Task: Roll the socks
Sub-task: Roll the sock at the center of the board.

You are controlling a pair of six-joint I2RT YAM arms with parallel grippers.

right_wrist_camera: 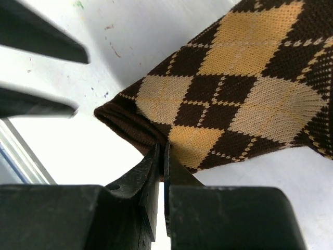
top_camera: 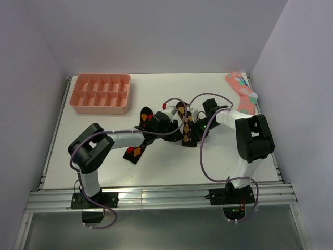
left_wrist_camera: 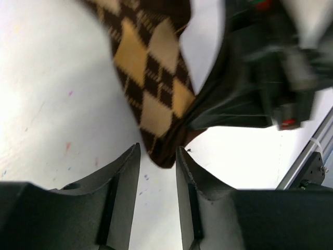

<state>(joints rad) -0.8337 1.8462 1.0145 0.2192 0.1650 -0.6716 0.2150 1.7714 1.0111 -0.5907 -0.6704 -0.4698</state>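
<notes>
Black fingers of the right gripper (right_wrist_camera: pixel 162 152) fill the bottom of its wrist view, pinched tight on the edge of the dark brown argyle sock with tan and orange diamonds (right_wrist_camera: pixel 234 88), near one end. I judge this anchors the sock for rolling. Opposite, the left gripper (left_wrist_camera: pixel 157 153) has its jaws apart and clasps nothing. The sock's dark tip sits right at the gap between its fingertips, well placed for a fresh bite. From above, this sock sits between both grippers over the middle of the white table (top_camera: pixel 171 164). Its mate, the dark argyle sock with red and orange diamonds (top_camera: pixel 136 151), lies flat beneath the left forearm, not yet rolled.
</notes>
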